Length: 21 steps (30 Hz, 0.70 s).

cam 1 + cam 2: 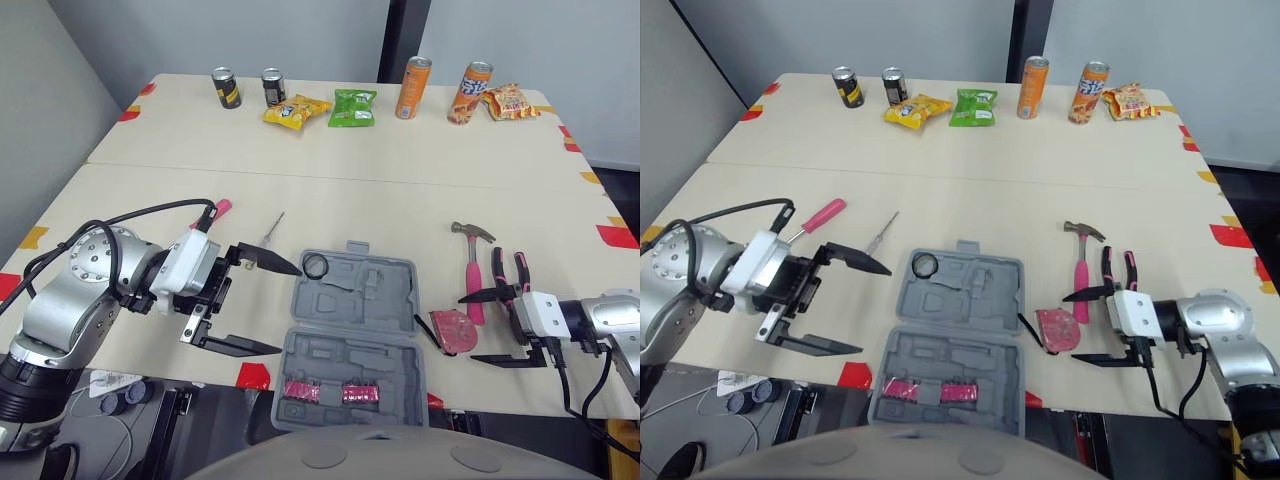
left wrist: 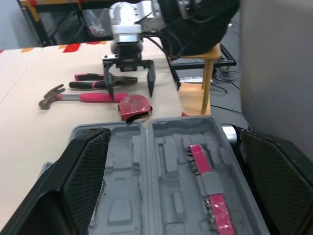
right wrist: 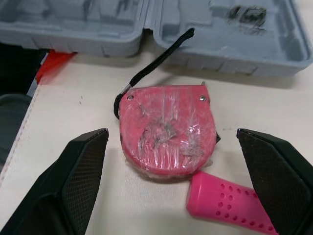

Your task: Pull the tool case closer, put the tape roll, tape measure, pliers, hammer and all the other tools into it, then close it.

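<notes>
Tape measure sits before the open right tool, its crinkled wrap clear from the wrist; left tool open

We hold our left gripper just at the left edge of the tool case, fingers spread wide, pointing toward it. Our right gripper sits low, right of the case, fingers likewise wide apart.

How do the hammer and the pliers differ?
The hammer has one pink handle; the pliers have two black-and-pink handles. The hammer's metal head points away from the robot; the pliers' jaws point toward it. Both lie on the table right of the case.
</notes>
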{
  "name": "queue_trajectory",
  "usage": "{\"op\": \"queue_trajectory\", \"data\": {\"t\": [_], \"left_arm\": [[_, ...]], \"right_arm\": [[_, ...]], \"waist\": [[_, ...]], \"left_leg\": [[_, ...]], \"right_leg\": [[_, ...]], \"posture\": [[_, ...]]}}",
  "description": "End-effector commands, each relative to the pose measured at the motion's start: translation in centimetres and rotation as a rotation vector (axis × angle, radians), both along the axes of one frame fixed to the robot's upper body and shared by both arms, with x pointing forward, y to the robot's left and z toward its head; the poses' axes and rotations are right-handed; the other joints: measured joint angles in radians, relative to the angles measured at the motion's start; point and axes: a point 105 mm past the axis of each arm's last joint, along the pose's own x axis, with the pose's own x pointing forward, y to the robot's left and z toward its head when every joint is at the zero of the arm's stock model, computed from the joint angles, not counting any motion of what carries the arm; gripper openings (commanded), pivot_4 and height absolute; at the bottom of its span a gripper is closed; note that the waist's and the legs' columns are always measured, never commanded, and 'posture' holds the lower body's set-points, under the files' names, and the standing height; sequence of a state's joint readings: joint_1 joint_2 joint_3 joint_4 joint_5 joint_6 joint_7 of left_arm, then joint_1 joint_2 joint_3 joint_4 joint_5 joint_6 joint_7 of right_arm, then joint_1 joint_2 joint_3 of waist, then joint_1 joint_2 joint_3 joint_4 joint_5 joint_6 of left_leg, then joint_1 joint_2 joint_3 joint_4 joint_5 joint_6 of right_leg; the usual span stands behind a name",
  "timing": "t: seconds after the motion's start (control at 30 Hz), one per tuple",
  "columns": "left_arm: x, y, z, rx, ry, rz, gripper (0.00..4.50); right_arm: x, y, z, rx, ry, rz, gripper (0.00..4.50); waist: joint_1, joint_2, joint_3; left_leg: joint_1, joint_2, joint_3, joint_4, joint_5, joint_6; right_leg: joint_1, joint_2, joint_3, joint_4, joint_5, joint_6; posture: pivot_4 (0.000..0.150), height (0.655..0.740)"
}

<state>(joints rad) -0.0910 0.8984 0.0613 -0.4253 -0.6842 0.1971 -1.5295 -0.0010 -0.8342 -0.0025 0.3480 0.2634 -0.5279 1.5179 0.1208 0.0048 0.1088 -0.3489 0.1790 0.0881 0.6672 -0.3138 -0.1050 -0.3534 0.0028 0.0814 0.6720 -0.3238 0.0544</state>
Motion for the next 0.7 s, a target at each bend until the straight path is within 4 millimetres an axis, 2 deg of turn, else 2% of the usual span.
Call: {"op": "queue_trajectory", "data": {"t": [0.03, 0.2, 0.7], "left_arm": [[-0.1, 1.2, -0.1, 0.052, -0.055, -0.024, 4.5], [0.2, 1.5, -0.1, 0.056, -0.071, -0.016, 4.5], [0.1, 1.3, 0.2, 0.036, -0.077, -0.016, 4.5]], "right_arm": [[0.1, 0.1, 0.0, -0.023, -0.01, 0.044, 4.45], [0.1, 0.3, -0.7, -0.058, -0.002, 0.082, 4.45], [0.6, 0.9, -2.1, 0.026, 0.023, 0.033, 4.45]], "waist": [[0.0, 0.0, 0.0], [-0.003, 0.0, 0.0], [-0.014, 0.0, 0.0]], "left_leg": [[0.0, 0.0, 0.0, 0.0, 0.0, 0.0], [0.001, 0.0, 0.0, 0.002, 0.001, 0.002], [0.003, -0.001, 0.001, 0.002, 0.003, 0.004]], "right_leg": [[0.0, 0.0, 0.0, 0.0, 0.0, 0.0], [0.0, -0.002, 0.0, -0.001, 0.001, 0.001], [0.003, -0.004, -0.001, -0.001, 0.001, 0.0]], "posture": [[0.15, 0.74], [0.15, 0.74], [0.15, 0.74]]}}
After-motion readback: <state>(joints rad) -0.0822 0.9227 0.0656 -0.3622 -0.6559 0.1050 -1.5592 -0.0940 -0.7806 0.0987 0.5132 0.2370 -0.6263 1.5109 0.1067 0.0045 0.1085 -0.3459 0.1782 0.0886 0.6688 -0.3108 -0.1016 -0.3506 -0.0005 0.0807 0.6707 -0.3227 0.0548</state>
